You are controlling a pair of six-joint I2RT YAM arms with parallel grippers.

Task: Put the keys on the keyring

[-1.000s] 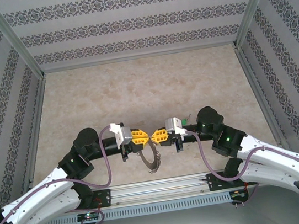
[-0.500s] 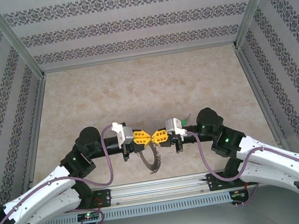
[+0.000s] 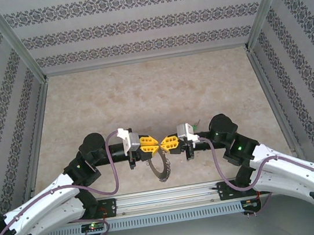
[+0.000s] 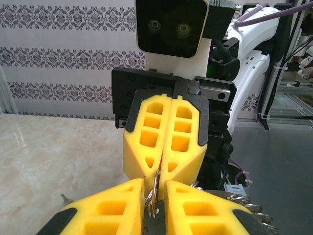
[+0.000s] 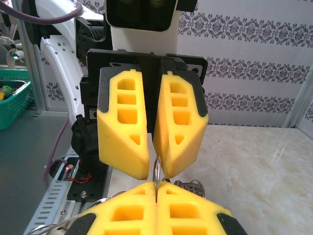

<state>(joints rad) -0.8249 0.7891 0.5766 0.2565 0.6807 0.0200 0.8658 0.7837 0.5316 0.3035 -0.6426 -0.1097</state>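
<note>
The keyring [image 3: 162, 168], a dark grey ring fringed with silvery wire loops [image 4: 244, 203], hangs above the table near its front edge. My left gripper [image 3: 155, 144] is part open, a silvery wire loop between its yellow fingertips [image 4: 110, 205]. My right gripper [image 3: 162, 145] meets the left one tip to tip and is shut on one thin wire loop [image 5: 156, 171] that stands up between the two grippers. In the left wrist view the same loop [image 4: 155, 191] runs into the right gripper's [image 4: 159, 172] closed tips. The green-headed key is partly hidden.
Patterned walls enclose the beige table [image 3: 154, 94] on three sides. A metal rail [image 3: 168, 196] runs along the near edge under the hanging ring. A green basket [image 5: 10, 105] sits off the table to the left in the right wrist view.
Both grippers have shifted slightly to the right, staying tip to tip. The hanging ring has swung a little right and down with them.
</note>
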